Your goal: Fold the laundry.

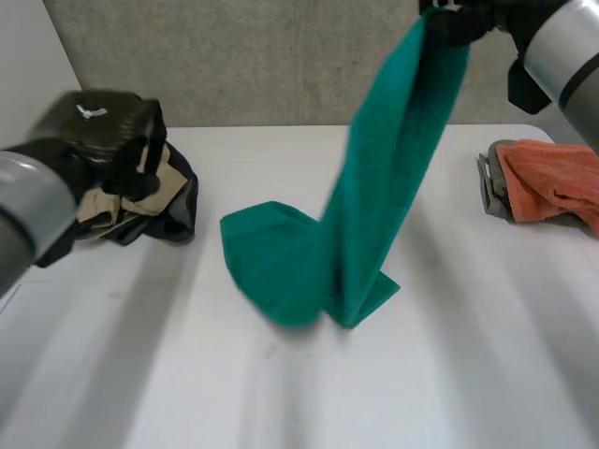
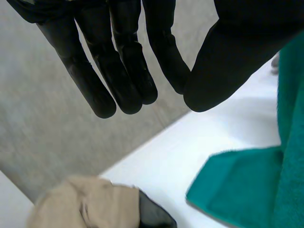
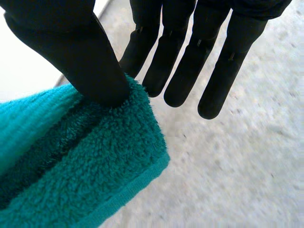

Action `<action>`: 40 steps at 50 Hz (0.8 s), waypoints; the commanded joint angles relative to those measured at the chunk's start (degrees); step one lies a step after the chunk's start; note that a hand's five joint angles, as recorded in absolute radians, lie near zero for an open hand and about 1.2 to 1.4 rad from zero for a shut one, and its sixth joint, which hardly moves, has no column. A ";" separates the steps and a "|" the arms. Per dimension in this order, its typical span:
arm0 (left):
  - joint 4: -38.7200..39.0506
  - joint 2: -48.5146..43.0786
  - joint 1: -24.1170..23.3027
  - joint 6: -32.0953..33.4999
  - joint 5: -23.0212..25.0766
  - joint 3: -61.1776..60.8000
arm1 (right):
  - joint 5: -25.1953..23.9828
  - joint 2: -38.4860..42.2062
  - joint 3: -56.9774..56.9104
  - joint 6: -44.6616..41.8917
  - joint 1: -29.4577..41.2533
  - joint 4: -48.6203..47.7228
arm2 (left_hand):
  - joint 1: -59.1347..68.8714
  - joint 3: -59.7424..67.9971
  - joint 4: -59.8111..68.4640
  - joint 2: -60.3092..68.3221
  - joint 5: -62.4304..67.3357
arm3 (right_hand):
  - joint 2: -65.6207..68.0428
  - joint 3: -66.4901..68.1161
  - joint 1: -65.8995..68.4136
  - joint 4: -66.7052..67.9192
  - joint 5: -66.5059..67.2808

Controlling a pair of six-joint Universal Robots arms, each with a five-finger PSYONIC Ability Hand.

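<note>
Right hand pinched the green towel by its top edge, lower end resting on the counter; left hand hung straight-fingered, holding nothing.

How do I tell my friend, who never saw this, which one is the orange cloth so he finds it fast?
Look at the white table and go to its edge on the robot's right, past the hanging green towel. The orange cloth lies crumpled there on a grey cloth. It is the only orange thing; the pile opposite is black and beige.
</note>
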 commanded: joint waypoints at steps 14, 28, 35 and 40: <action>5.43 -25.59 1.05 1.34 1.17 0.20 | 0.16 0.31 -3.82 3.82 3.21 -1.32 | -58.03 -58.03 -58.61 -58.45 -56.75 | 11.93 11.74 14.64 11.26 12.70; 19.94 -39.31 -0.44 5.12 2.85 6.52 | 3.41 -1.63 -12.17 6.46 10.76 0.71 | -58.03 -58.03 -58.61 -58.45 -56.75 | 11.93 11.74 14.64 11.26 12.70; 13.35 -43.97 -3.25 4.86 1.62 11.88 | 5.43 -1.63 -16.74 6.46 14.90 0.71 | -58.03 -58.03 -58.61 -58.45 -56.75 | 11.93 11.74 14.64 11.26 12.70; 8.87 -45.90 -5.27 3.01 -0.32 15.22 | 7.01 -1.28 -19.64 6.37 16.30 0.62 | -58.03 -58.03 -58.61 -58.45 -56.75 | 11.93 11.74 14.64 11.26 12.70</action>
